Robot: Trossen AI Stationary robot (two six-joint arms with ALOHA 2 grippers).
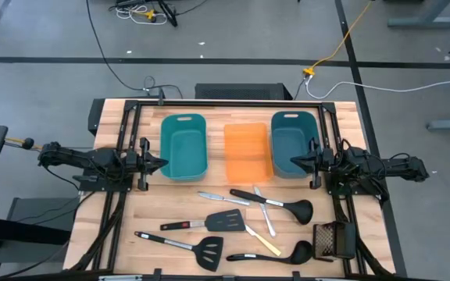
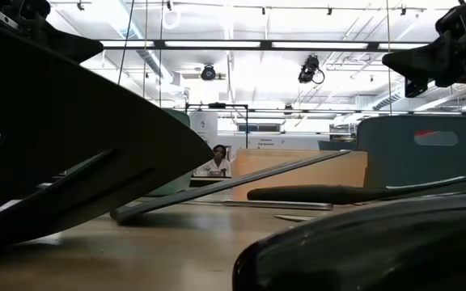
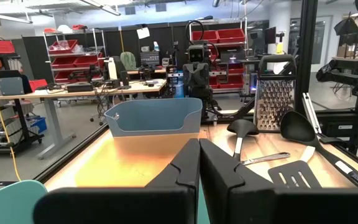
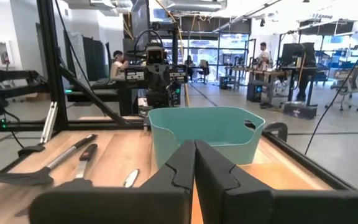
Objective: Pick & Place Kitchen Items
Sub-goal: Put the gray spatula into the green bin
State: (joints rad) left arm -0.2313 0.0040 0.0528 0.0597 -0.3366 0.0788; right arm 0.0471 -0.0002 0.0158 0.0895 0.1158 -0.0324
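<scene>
on the counter (image 1: 108, 234) my left pincer (image 1: 161, 164) hangs clenched and empty beside the left teal bin (image 1: 184, 146), with nothing between its fingers. moving right, the orange cutting board and the right teal bin (image 1: 293, 143) sit in a row along the far side, and both bins look empty from above, so i judge the task has not begun: nothing is placed yet.

the kitchen items all lie on the near half of the counter: a slotted spatula (image 1: 186, 246) nearest the left, a second spatula (image 1: 209, 222) just beyond it, a silver knife (image 1: 212, 197), a yellow-handled knife (image 1: 262, 242), another small knife (image 1: 265, 211), then two black ladles (image 1: 280, 204) (image 1: 276, 253). a dark grater (image 1: 333, 240) stands at the right edge, not mine to move.

my right pincer (image 1: 297, 161) waits clenched and empty beside the right teal bin.

the low view is mostly blocked by dark utensil shapes close to the lens, and i cannot count the small knives with certainty.
</scene>
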